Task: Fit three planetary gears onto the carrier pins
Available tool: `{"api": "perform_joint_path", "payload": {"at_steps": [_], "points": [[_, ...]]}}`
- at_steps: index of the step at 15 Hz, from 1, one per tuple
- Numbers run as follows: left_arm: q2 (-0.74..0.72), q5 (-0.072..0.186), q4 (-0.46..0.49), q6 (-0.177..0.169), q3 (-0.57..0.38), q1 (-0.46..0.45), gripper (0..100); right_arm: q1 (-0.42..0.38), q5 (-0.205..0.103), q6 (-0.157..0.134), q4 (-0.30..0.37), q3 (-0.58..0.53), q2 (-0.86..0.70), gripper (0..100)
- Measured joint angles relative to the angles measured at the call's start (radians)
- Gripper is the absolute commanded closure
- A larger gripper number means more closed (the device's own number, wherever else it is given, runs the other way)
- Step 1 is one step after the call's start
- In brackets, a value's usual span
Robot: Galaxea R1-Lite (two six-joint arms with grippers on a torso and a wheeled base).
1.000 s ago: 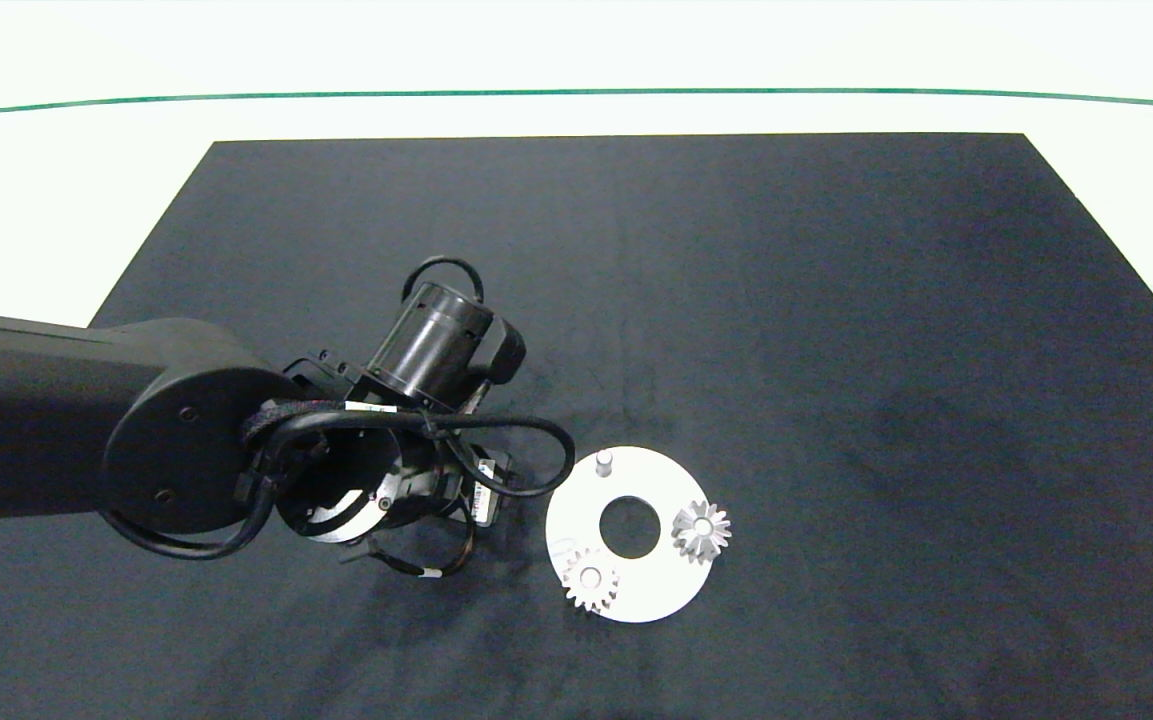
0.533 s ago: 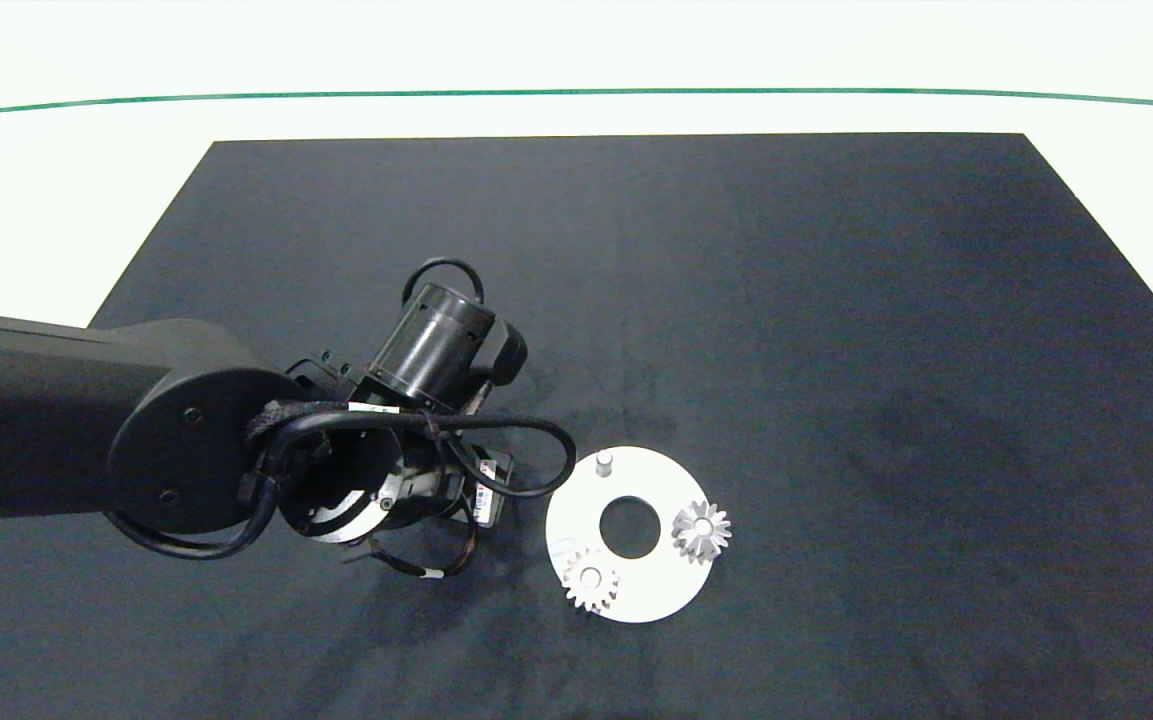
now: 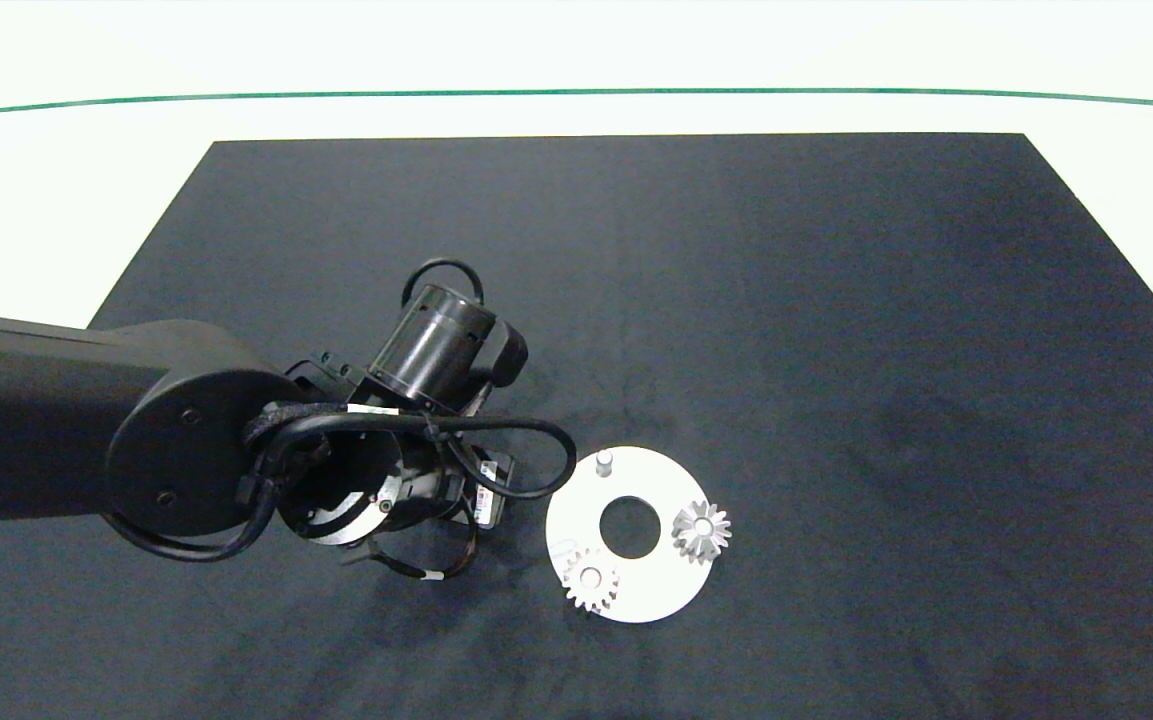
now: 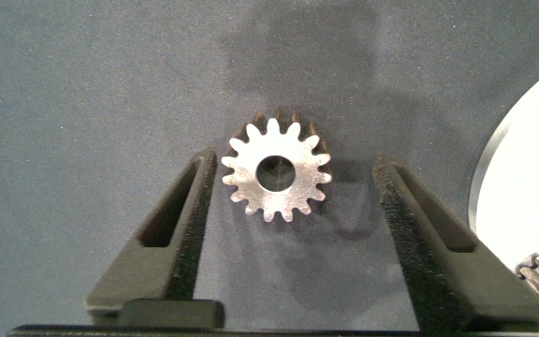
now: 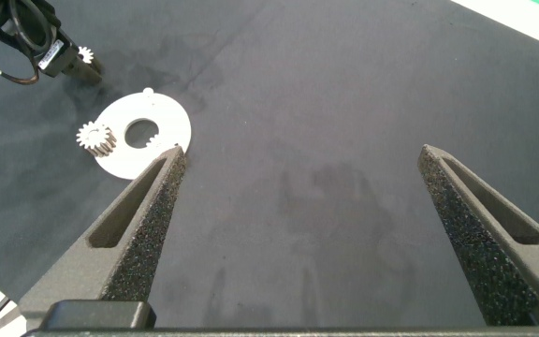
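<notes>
Left tool (image 4: 293, 183) spread wide, straddling the third gear (image 4: 276, 169) flat on the worktop (image 3: 836, 300) beside the disc (image 3: 661, 590). Right tool (image 5: 312, 201) released, well apart. Risk: fingers pinch teeth off-centre, gear tilts or slips, missing the bare pin (image 3: 604, 460).

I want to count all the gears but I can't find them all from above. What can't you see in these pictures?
- Head view: the third gear is hidden under the left arm; both wrist views show it, between the open left gripper.
- Head view: the right gripper is outside the picture.
- Right wrist view: its finger hides part of the white disc.
</notes>
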Motion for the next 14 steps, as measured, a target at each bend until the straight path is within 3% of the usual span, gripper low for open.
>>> {"api": "perform_joint_path", "payload": {"at_steps": [14], "points": [[-0.017,-0.015,-0.006,0.000,-0.002,-0.010,67,0.001,0.000,0.000,0.001,0.003,0.001,0]]}}
